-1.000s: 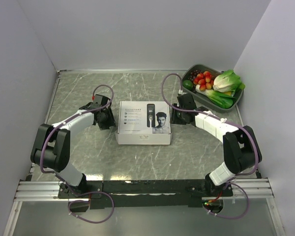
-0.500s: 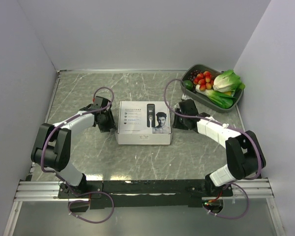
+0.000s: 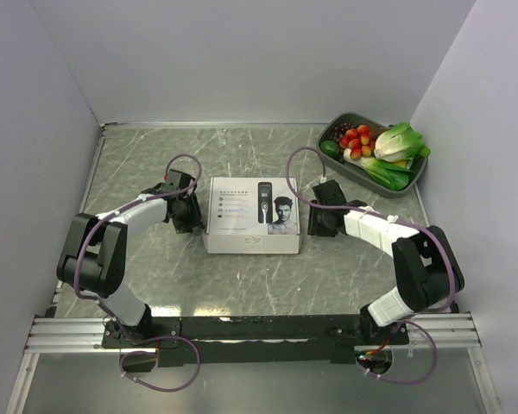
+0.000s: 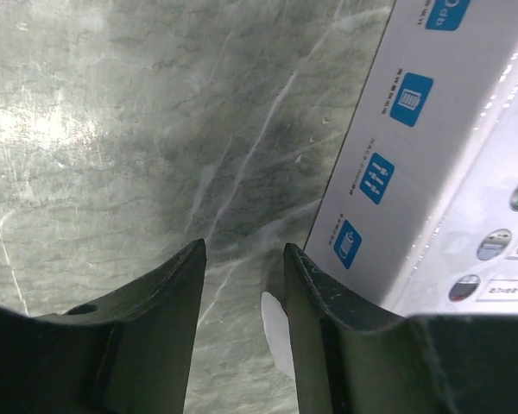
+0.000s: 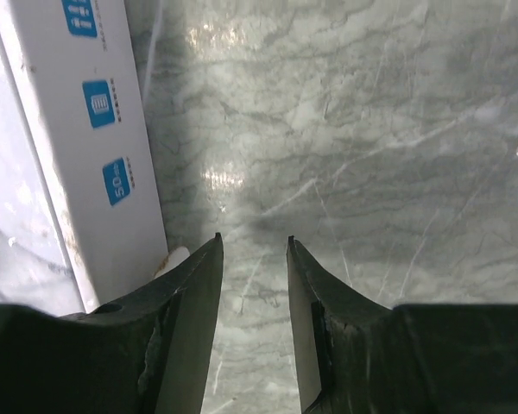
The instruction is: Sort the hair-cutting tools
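The grey marble table [image 3: 242, 276] carries a white box [image 3: 252, 216] at its centre, lid shut, a clipper printed on top. The hair-cutting tools themselves cannot be seen. A grey bin [image 3: 335, 126] of vegetables sits at 1 o'clock. The left gripper [image 3: 192, 216] is just beside the box at 9 o'clock and the right gripper [image 3: 315, 222] at 3 o'clock. Each has its fingers a narrow gap apart, holding nothing.

Box [image 4: 432, 129], L tool [image 4: 244, 244] cropped
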You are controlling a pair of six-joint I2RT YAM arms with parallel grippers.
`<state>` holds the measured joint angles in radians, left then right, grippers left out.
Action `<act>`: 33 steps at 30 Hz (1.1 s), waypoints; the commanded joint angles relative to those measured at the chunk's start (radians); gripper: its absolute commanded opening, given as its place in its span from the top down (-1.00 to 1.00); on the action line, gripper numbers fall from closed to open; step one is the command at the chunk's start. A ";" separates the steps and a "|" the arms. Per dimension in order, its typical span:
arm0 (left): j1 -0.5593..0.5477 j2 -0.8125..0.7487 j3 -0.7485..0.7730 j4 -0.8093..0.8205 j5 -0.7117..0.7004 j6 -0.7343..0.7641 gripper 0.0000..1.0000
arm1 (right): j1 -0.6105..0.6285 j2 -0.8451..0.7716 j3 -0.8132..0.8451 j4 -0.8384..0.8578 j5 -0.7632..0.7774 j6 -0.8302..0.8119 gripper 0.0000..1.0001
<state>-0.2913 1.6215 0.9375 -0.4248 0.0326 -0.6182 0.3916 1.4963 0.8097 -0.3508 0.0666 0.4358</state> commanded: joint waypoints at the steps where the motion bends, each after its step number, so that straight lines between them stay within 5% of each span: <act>1: 0.000 0.015 0.044 0.009 -0.003 0.025 0.05 | -0.017 0.048 0.065 0.042 0.016 -0.017 0.12; 33: -0.032 -0.020 0.035 -0.080 0.043 0.012 0.06 | 0.019 0.041 0.080 -0.036 -0.088 -0.026 0.06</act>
<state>-0.3016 1.6463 0.9764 -0.4850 0.0669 -0.6094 0.3977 1.5894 0.8955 -0.3607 -0.0196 0.4179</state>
